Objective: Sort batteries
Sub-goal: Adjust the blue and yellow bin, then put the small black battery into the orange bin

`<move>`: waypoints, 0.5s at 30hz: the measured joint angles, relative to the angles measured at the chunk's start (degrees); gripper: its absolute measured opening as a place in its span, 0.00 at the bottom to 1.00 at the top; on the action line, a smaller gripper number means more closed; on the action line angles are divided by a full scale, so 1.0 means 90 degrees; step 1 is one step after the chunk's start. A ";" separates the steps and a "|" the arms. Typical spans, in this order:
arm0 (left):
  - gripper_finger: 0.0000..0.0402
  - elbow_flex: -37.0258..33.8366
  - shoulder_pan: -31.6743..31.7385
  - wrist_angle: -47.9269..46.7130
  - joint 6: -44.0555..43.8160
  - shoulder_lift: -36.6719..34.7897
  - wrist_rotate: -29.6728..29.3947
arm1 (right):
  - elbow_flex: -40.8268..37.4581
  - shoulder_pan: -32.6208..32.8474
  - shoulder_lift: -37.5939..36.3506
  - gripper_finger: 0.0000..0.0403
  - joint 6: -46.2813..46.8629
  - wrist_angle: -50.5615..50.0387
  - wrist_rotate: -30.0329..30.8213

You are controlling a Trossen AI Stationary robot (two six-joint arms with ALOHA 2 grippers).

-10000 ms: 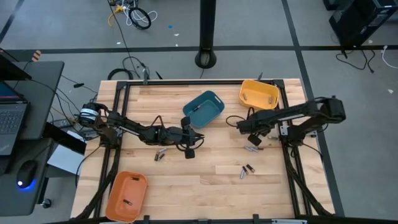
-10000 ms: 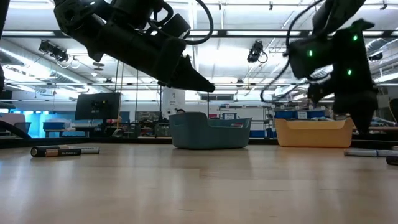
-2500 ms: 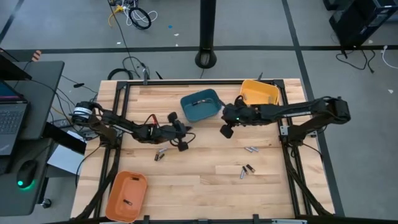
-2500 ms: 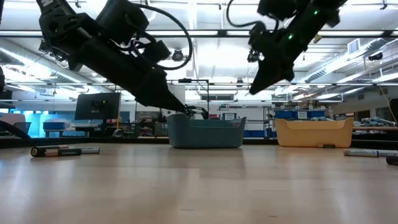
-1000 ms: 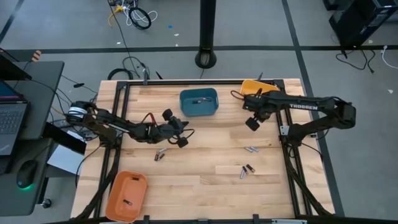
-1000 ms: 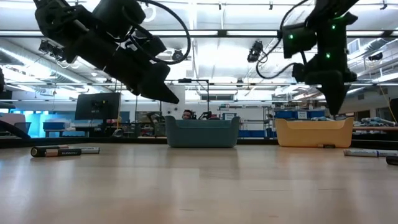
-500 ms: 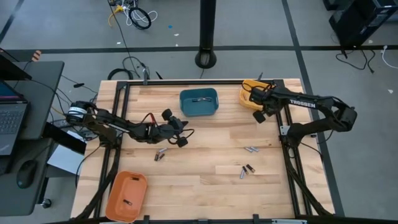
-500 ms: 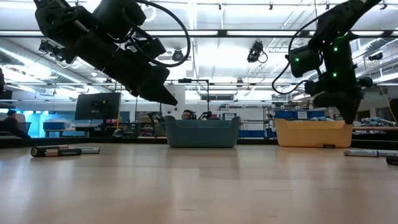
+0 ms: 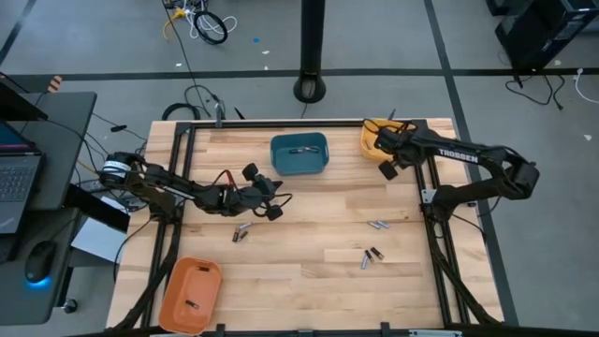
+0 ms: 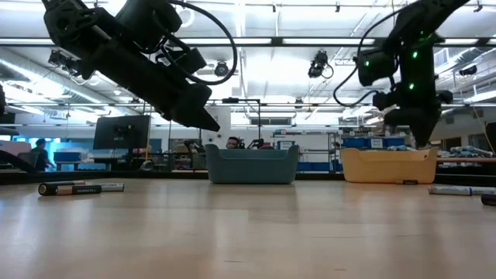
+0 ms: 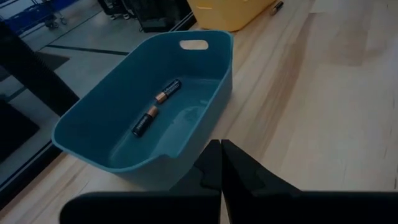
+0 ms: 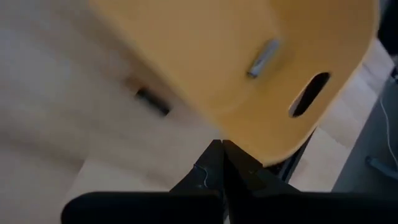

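Note:
Both grippers hover above the table, shut and empty. My left gripper [image 9: 273, 206] [image 11: 221, 163] [image 10: 209, 124] is near the teal bin [image 9: 299, 154] [image 11: 149, 106], in which two dark batteries [image 11: 155, 107] lie. My right gripper [image 9: 387, 172] [image 12: 222, 163] [image 10: 424, 138] is at the near edge of the yellow bin [image 9: 374, 140] [image 12: 249, 68], which holds one silvery battery [image 12: 262, 57]. Loose batteries lie flat on the wood: one group [image 9: 241, 231] left of centre, others [image 9: 378, 225] [image 9: 370, 256] on the right. A dark battery [image 12: 152, 101] lies beside the yellow bin.
An orange bin [image 9: 192, 292] with a battery inside stands at the near left corner. A black frame [image 9: 187, 140] runs round the table. The low view shows batteries at the left [image 10: 81, 187] and right [image 10: 457, 190]. Bare wood spans the middle and near side.
My right gripper has moved toward the table's far edge and a little right, up to the yellow bin, turning as it went. It has opened and shut again. The teal bin has shifted toward the far edge and a little left and turned straight, and the batteries in it lie differently; the other bins stand where they were.

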 joint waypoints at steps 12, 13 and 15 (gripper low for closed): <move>0.01 0.0000 -0.0059 0.0021 0.0007 0.0000 0.0197 | 0.0215 0.2473 -0.0173 0.02 0.0770 -0.1569 -0.2026; 0.01 0.0000 -0.0088 0.0031 0.0005 0.0000 0.0196 | 0.0215 0.2677 -0.0122 0.02 0.0973 -0.1585 -0.2030; 0.01 0.0000 -0.0139 0.0036 0.0007 0.0000 0.0197 | 0.0215 0.3022 -0.0003 0.02 0.1290 -0.1599 -0.2072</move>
